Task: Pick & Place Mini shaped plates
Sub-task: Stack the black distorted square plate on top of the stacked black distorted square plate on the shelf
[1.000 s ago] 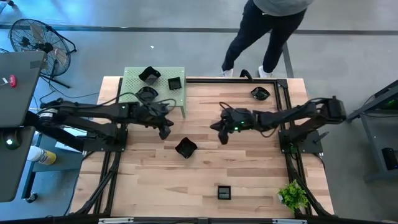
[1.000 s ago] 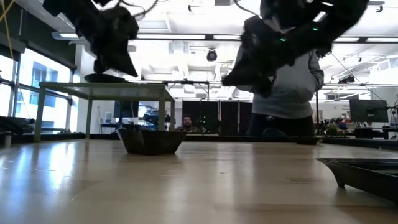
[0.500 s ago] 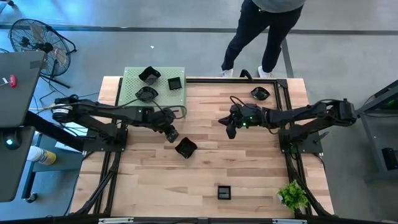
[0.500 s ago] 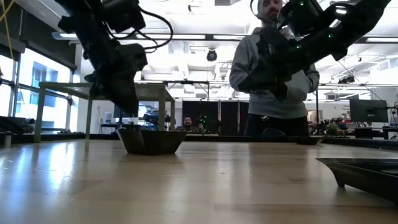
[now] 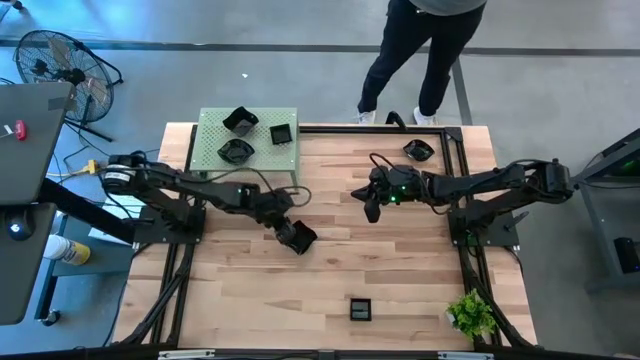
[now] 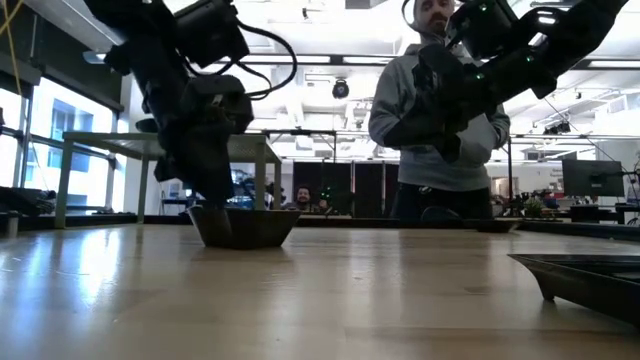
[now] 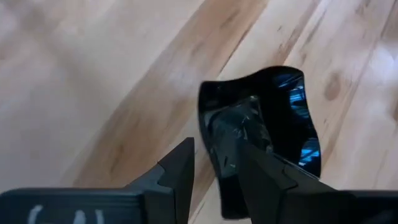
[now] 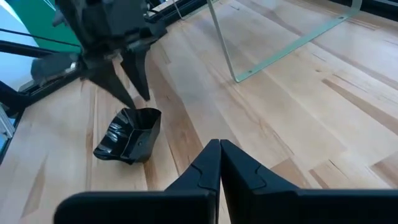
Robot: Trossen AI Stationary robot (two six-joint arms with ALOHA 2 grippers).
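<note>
Left gripper (image 5: 284, 228) has dropped onto the black dish (image 5: 300, 237) mid-table since a second ago.
Its fingers (image 7: 180, 171) are spread astride the dish's rim, not clamped; right gripper (image 5: 371, 212) hovers clenched, empty.

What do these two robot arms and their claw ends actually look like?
Both are slim, dark, jointed arms with loose black cables looping off them. The right arm shows small green lights near its wrist. Each end effector, left and right, has two flat, tapered black fingers.
</note>
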